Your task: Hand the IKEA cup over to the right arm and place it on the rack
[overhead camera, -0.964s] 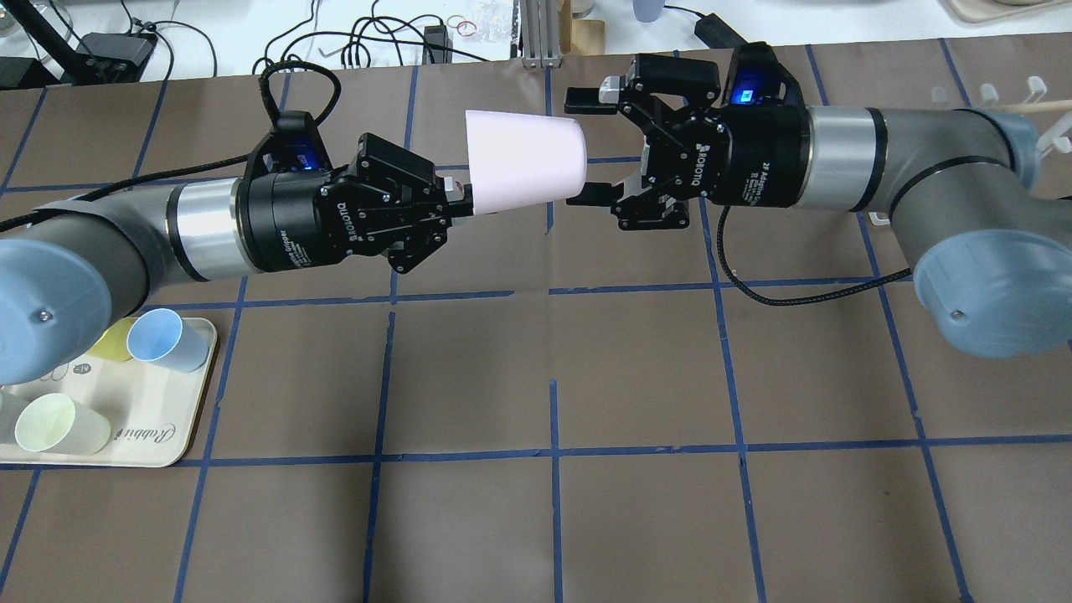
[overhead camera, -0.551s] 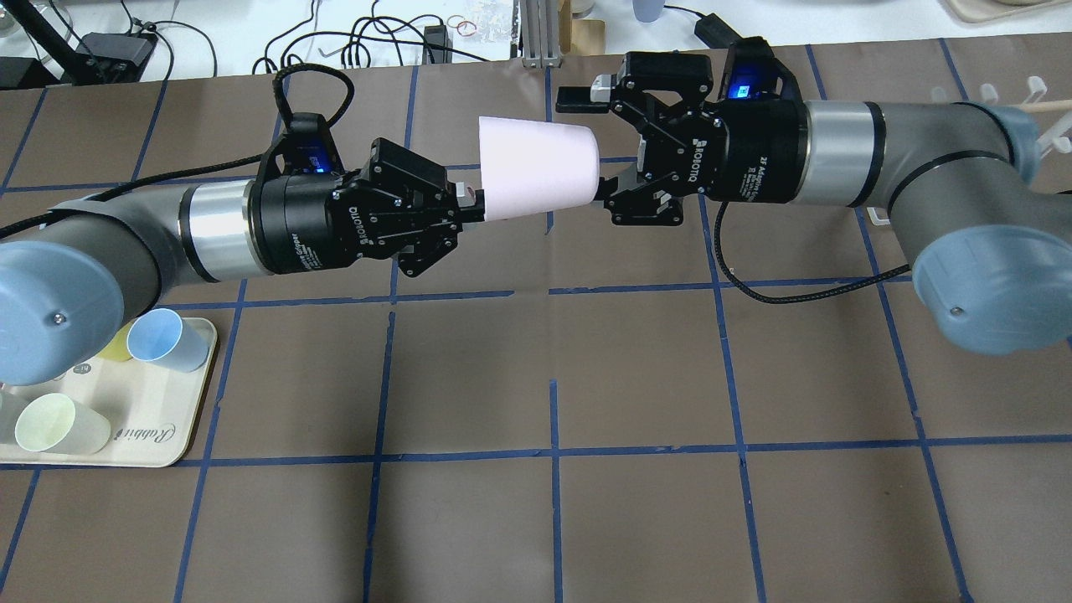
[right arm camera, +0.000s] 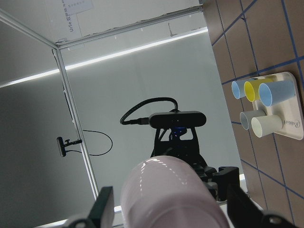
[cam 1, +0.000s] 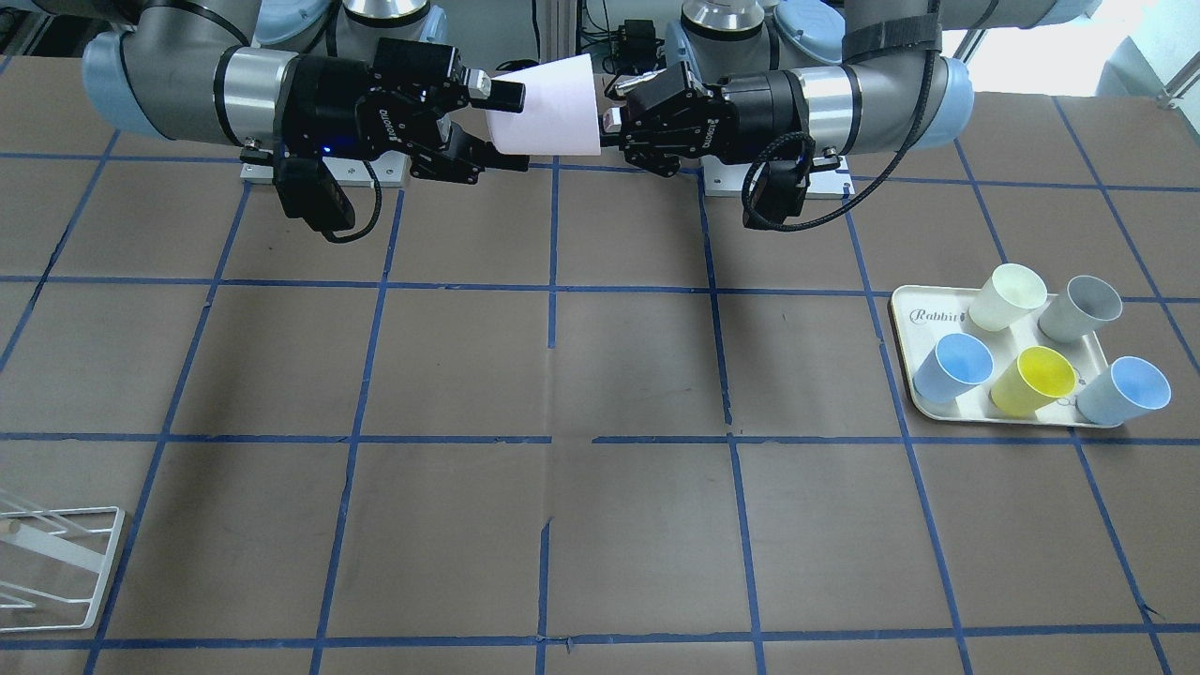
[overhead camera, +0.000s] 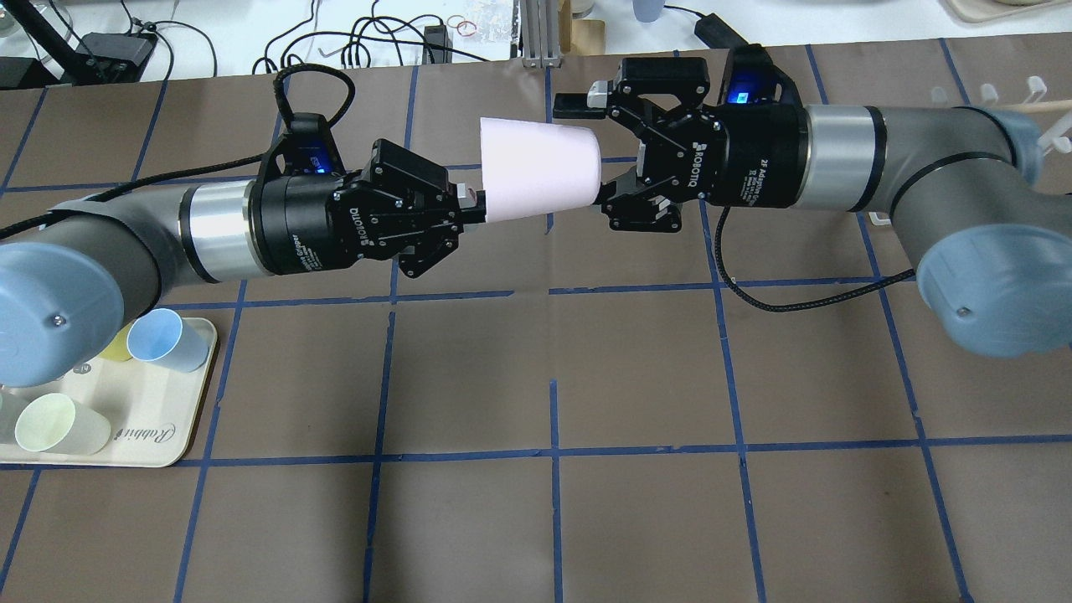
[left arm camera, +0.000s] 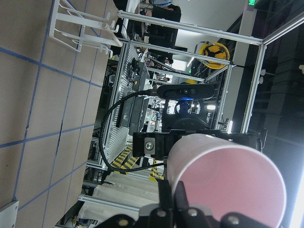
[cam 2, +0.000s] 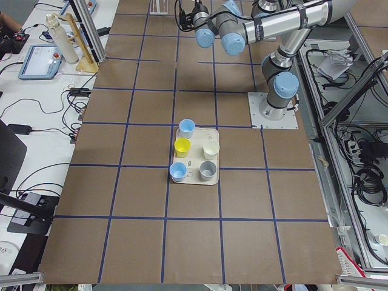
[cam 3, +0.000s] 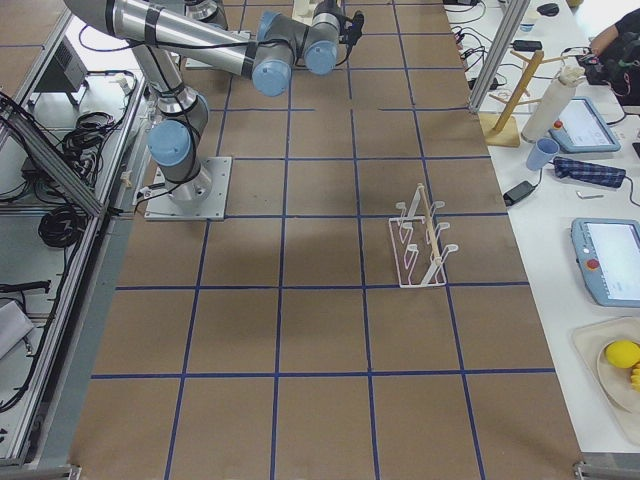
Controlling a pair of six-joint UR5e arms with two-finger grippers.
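Front view: cup (cam 1: pixel 548 108) airborne, horizontal, between arms. Left gripper (cam 1: pixel 614 120) pinching rim; right gripper (cam 1: pixel 502 127) wide, straddling base.
Overhead: risk — left release before right clamps drops cup; tapered wall may squirt from squeeze. Tray (overhead camera: pixel 159 419) well aside.
Right side view: rack (cam 3: pixel 420 245) well apart toward far edge — open table (cam 3: pixel 300 330) between.

Cream tray (cam 1: pixel 909 323) holds blue cups (cam 1: pixel 953 367), yellow cup (cam 1: pixel 1034 380), cream cup (cam 1: pixel 1008 295), grey cup (cam 1: pixel 1081 308); all upright

6 cups (cam 1: pixel 548 105), 1 tray (cam 1: pixel 940 316), 1 rack (cam 3: pixel 421 247)
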